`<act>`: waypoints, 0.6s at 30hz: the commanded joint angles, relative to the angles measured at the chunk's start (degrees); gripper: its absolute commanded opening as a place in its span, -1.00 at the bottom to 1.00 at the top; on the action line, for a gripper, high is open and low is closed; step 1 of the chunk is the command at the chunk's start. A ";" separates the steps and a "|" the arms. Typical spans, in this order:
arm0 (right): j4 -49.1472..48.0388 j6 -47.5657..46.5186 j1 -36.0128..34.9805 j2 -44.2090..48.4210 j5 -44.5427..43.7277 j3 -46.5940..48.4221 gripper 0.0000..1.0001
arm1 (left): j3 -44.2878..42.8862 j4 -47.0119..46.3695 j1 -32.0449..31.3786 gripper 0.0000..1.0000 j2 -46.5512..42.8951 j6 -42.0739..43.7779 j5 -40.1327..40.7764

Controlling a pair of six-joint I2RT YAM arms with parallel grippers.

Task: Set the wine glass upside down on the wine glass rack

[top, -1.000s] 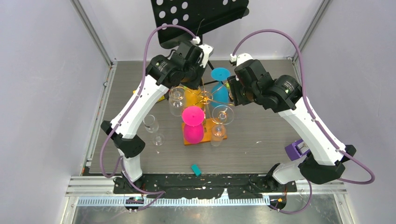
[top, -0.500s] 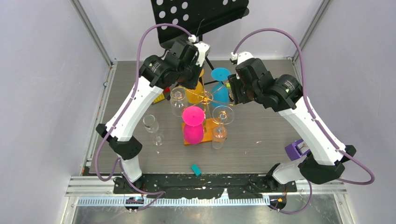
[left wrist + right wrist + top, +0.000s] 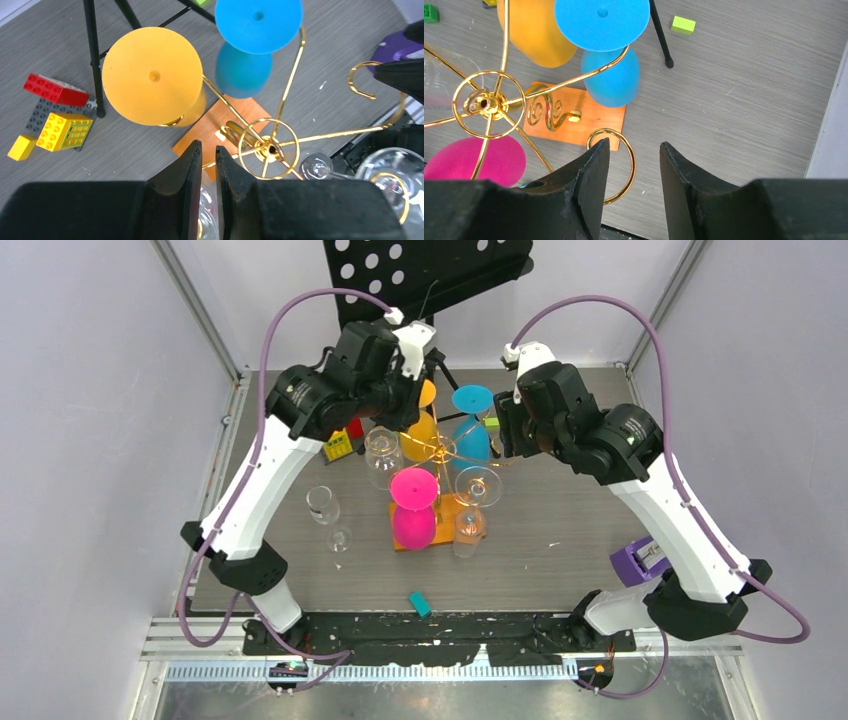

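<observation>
The gold wire wine glass rack (image 3: 440, 450) stands on its orange base (image 3: 478, 530) mid-table; its hub shows in the left wrist view (image 3: 268, 148) and the right wrist view (image 3: 488, 103). A clear wine glass (image 3: 380, 455) hangs upside down at the rack's left arm. My left gripper (image 3: 392, 418) rises above it. In the left wrist view its jaws (image 3: 208, 146) stand a thin gap apart, with clear glass (image 3: 209, 215) and the arm's gold loop in that gap. My right gripper (image 3: 503, 435) is open and empty (image 3: 634, 142) beside an empty gold loop (image 3: 629, 165).
Yellow (image 3: 422, 425), blue (image 3: 470, 430), pink (image 3: 412, 505) and another clear glass (image 3: 475, 490) hang on the rack. A clear glass (image 3: 328, 515) stands upright on the table at left. A black music stand (image 3: 430, 275) stands behind. Toy bricks (image 3: 340, 445), a teal block (image 3: 420, 603) and a purple object (image 3: 640, 560) lie around.
My left arm's elbow has risen and swung left, and the wrist has tipped back a little. The clear glass at the rack's left arm has stayed put. The right arm has shifted slightly.
</observation>
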State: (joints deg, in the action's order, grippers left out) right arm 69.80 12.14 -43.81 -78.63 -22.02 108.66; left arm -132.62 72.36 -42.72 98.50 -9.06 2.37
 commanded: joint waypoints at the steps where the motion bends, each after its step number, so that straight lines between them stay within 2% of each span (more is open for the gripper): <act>1: -4.36 -0.69 0.43 2.67 -1.55 1.83 -0.03 | 1.39 -6.16 0.27 -0.63 -4.89 -0.86 -4.09; 6: -6.05 -1.07 0.57 3.63 -2.65 1.27 -0.03 | 2.42 -8.24 0.27 -0.61 -7.87 -1.04 -2.94; 9: -8.17 -1.46 0.57 5.20 -2.57 -0.03 -0.03 | 5.40 -9.71 0.34 -0.52 -11.56 -1.81 3.99; 12: -10.33 -2.01 0.60 6.43 -2.48 -2.03 -0.03 | 13.52 -12.29 1.03 -0.24 -17.94 -4.21 10.46; 16: -12.85 -3.07 0.61 8.27 -3.54 -3.87 -0.03 | 26.16 -14.81 4.60 0.11 -28.17 -9.86 15.26; 18: -14.63 -3.80 0.58 8.83 -3.91 -4.88 -0.03 | 32.20 -14.96 7.78 0.19 -32.93 -13.03 15.30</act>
State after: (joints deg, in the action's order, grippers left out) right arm 61.47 10.17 -43.38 -71.96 -23.86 105.21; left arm -108.09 61.58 -39.38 73.76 -15.05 12.19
